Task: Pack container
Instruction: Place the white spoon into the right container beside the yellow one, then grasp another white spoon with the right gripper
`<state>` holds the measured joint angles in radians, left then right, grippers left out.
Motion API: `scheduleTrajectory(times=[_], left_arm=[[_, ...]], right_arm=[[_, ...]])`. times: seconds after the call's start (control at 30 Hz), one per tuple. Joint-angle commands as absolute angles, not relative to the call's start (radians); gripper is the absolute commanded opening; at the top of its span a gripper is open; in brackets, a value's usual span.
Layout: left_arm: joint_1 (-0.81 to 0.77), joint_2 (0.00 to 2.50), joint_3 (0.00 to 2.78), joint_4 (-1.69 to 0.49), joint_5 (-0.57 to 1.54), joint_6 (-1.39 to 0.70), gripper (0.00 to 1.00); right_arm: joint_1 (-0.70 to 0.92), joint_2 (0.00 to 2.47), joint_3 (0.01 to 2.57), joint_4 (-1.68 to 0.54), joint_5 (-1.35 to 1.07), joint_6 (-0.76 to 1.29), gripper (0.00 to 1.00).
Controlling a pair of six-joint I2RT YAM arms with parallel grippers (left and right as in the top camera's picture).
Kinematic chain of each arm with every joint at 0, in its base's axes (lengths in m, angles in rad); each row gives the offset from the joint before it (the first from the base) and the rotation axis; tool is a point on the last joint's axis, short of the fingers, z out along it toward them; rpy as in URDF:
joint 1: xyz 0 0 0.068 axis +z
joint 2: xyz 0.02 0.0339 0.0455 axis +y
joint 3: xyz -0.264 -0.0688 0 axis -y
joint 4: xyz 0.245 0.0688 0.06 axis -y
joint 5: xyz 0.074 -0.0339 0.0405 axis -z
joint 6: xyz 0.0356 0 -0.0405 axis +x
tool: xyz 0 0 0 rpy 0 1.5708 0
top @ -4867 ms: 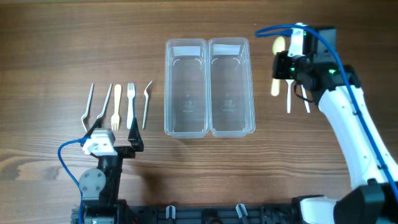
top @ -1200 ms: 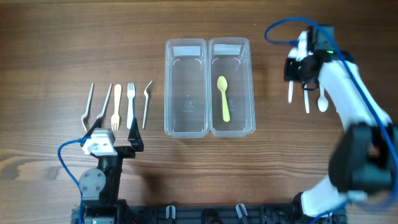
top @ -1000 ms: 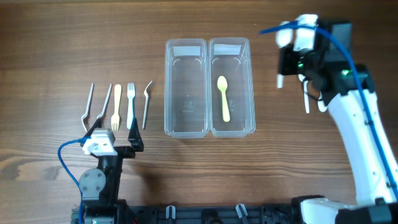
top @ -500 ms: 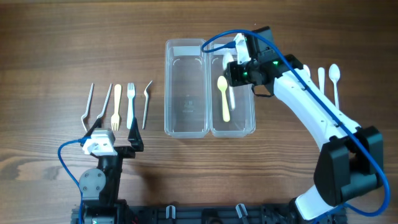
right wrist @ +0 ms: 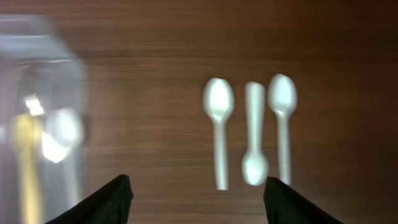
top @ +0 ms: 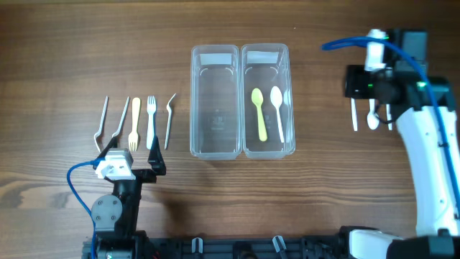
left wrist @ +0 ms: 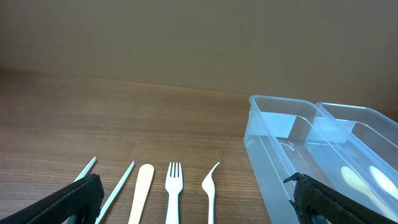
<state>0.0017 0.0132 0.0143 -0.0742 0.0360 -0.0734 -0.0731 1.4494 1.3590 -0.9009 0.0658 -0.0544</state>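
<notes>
Two clear containers stand side by side, the left one (top: 214, 144) with nothing in it. The right container (top: 267, 147) holds a yellow spoon (top: 259, 114) and a white spoon (top: 277, 111) lying lengthwise. My right gripper (top: 368, 90) hovers open over the table to the right, above white spoons (top: 354, 115). In the right wrist view three white spoons (right wrist: 218, 134) lie ahead of the open gripper (right wrist: 197, 205), which holds nothing. My left gripper (top: 133, 162) rests open at the lower left, holding nothing.
Several pieces of cutlery lie in a row left of the containers, among them a cream fork (top: 135, 124) and a white fork (top: 151, 122). The left wrist view shows the white fork (left wrist: 173, 193) between the open fingers (left wrist: 68, 199), and the containers (left wrist: 280, 143) at the right.
My right arm carried a white spoon into the right container, let it go beside the yellow one, and swung back right over the remaining spoons. The left arm has not moved.
</notes>
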Motion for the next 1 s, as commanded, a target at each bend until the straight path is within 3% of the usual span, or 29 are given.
scheduleTrajectory(times=[0.0,0.13,0.73,0.77,0.8,0.83,0.87,0.97], left_arm=[[-0.004,0.009,0.006,-0.073,0.055,-0.087,1.00],[-0.004,0.009,0.006,-0.073,0.055,-0.087,1.00],[-0.004,0.009,0.006,-0.073,0.055,-0.087,1.00],[-0.004,0.009,0.006,-0.073,0.055,-0.087,1.00],[-0.004,0.009,0.006,-0.073,0.055,-0.087,1.00],[-0.004,0.009,0.006,-0.073,0.055,-0.087,1.00],[-0.004,0.009,0.006,-0.073,0.055,-0.087,1.00],[-0.004,0.009,0.006,-0.073,0.055,-0.087,1.00]], right_arm=[[-0.175,1.530,1.349,-0.880,0.059,-0.107,0.66],[-0.226,1.644,1.349,-0.836,0.055,-0.107,0.66],[-0.232,2.090,1.348,-0.667,-0.088,-0.099,0.45],[-0.232,2.097,1.348,-0.662,-0.088,-0.094,0.43],[-0.232,2.098,1.348,-0.661,-0.088,-0.093,0.31],[-0.232,2.098,1.348,-0.660,-0.088,-0.087,0.12],[-0.232,2.097,1.348,-0.656,-0.088,-0.076,0.04],[-0.232,2.097,1.348,-0.655,-0.088,-0.075,0.04]])
